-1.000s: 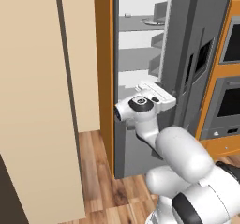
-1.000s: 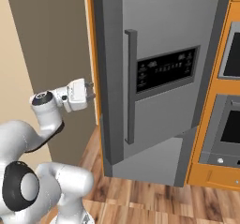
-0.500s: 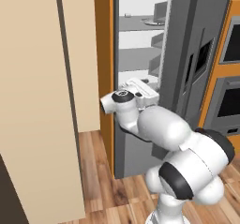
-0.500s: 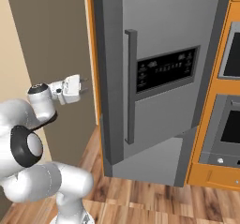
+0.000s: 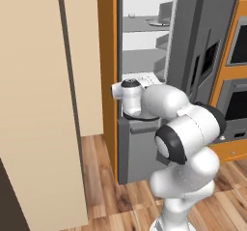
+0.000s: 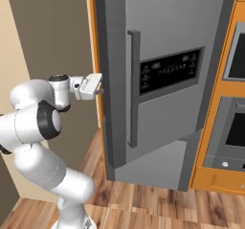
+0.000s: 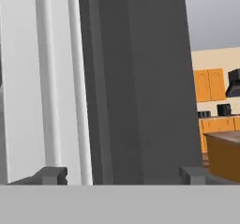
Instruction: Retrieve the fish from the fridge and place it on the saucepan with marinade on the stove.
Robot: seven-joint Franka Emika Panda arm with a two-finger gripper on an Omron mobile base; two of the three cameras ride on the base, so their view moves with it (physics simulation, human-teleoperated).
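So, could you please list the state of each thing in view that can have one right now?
fridge: door swung part open, white interior and grey shelves showing in the left base view.
gripper: open, fingertips either side of the door's edge, holding nothing.
plate: resting on an upper fridge shelf; whether the fish is on it is too small to tell.
wall ovens: doors shut.

Fridge (image 6: 167, 41): matt grey steel door, smooth; bar handle (image 6: 133, 86) same grey metal; display panel (image 6: 170, 71) glossy black. Interior (image 5: 144, 3) smooth white, shelves (image 5: 144, 24) matt grey. Cabinet surround (image 5: 107, 56): flat orange, smooth. Floor (image 6: 143, 209): brown wood planks, visible grain. Wall ovens (image 6: 237, 127): dark glossy windows.
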